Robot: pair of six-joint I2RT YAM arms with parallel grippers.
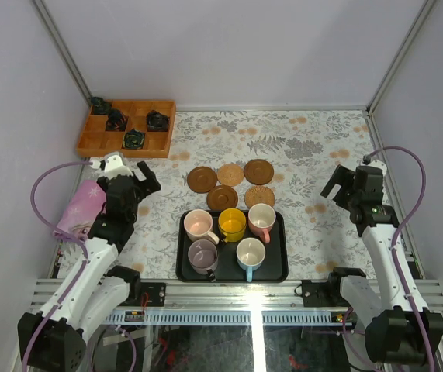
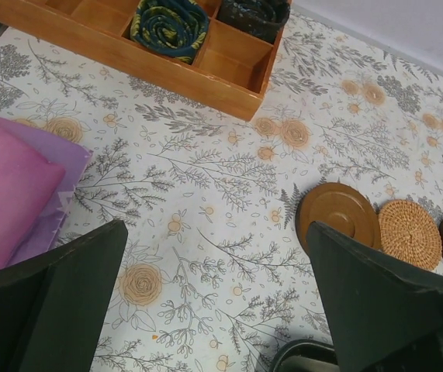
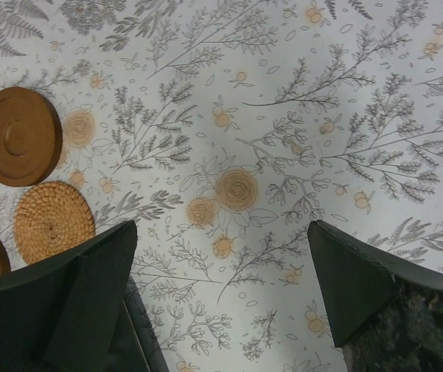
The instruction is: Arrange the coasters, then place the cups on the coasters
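Several round brown coasters (image 1: 230, 173) lie clustered on the floral cloth just behind the black tray (image 1: 283, 267); some are smooth wood, some woven. Several cups stand on the tray: pale pink (image 1: 199, 225), yellow (image 1: 232, 225), white with pink handle (image 1: 261, 219), mauve-grey (image 1: 203, 254), white with blue handle (image 1: 250, 254). My left gripper (image 1: 145, 184) hovers open to the left of the coasters. In its wrist view the gripper (image 2: 215, 226) is empty, with a wooden coaster (image 2: 337, 213) by its right finger. My right gripper (image 1: 337, 182) hangs open to their right, and in its own view (image 3: 221, 225) holds nothing; coasters (image 3: 19, 136) lie to the left.
A wooden compartment box (image 1: 93, 139) with small black-and-green rolled objects (image 1: 133, 139) sits at the back left. A pink and purple cloth bundle (image 1: 81, 209) lies by the left arm. Frame posts and walls bound the table on three sides.
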